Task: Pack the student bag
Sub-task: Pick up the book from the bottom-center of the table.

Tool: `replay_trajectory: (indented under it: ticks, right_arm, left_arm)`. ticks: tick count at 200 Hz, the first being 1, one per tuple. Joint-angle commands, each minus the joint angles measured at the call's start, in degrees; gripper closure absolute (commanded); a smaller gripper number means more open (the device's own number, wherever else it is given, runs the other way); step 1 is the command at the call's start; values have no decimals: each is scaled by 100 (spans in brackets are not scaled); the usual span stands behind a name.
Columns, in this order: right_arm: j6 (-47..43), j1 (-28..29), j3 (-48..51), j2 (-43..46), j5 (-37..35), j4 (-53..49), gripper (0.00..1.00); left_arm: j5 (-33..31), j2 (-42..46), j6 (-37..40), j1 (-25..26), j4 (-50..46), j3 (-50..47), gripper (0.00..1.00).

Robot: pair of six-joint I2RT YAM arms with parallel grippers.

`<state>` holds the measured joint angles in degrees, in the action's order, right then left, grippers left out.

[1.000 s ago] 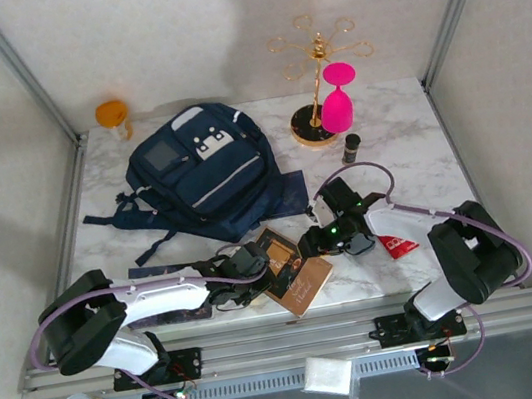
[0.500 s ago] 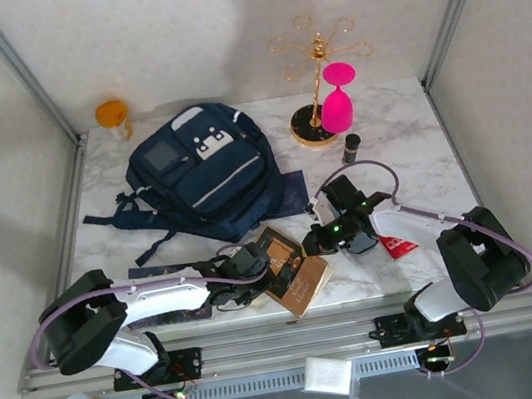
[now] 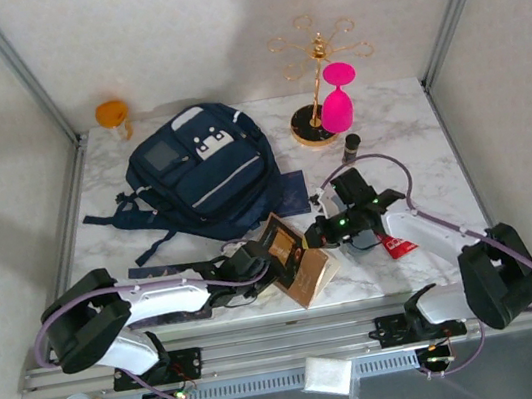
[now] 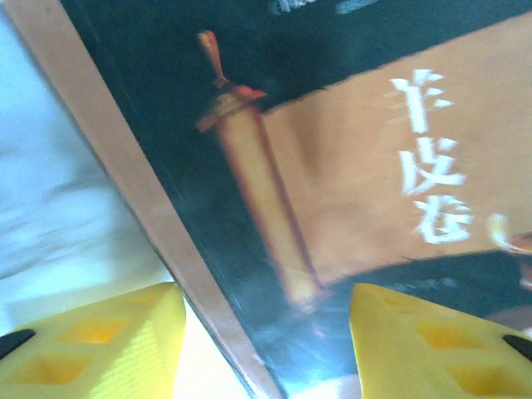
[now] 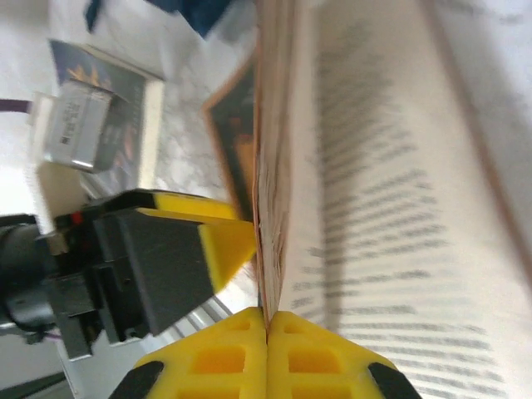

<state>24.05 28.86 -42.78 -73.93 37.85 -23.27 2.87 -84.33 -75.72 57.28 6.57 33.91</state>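
A book (image 3: 296, 260) is pinched by one thin edge in the right gripper (image 5: 267, 320); the left gripper (image 4: 266, 332) is held with jaws spread. The edge could be torn before the student bag (image 3: 203, 172), just behind, is reached.

The gap between the left gripper's (image 4: 266, 332) jaws is blocked by the book (image 4: 357, 183). Beyond both pairs of jaws the way is barred by the backpack (image 3: 203, 174). Right of the right gripper (image 5: 266, 328), past a red packet (image 3: 398, 245), bare bench (image 3: 408, 136) is left.
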Motion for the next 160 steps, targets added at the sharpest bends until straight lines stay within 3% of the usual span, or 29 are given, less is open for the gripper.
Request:
replay_trajectory:
  ticks: [1,45,91,124,160]
  right_arm:
    - [367,-119,-271,475,564,40,100]
    - [726,-170,-734,975,705,73,100]
    - [1233,-306,-1396,1069,384,444,100]
    - [1749,-304,-1776,966,460,1301,100]
    - [2405,-305,-1805,756,924,2406,100]
  left_arm:
    - [-382,424,-1,1,1776,124,42]
    - [-782,1563,210,-85,739,232,34]
    - [-824,2455,677,-851,-525,574,25]
    - [-226,2554,664,-1488,43,462,19]
    - [37,2237,586,-1676,1041,472,11]
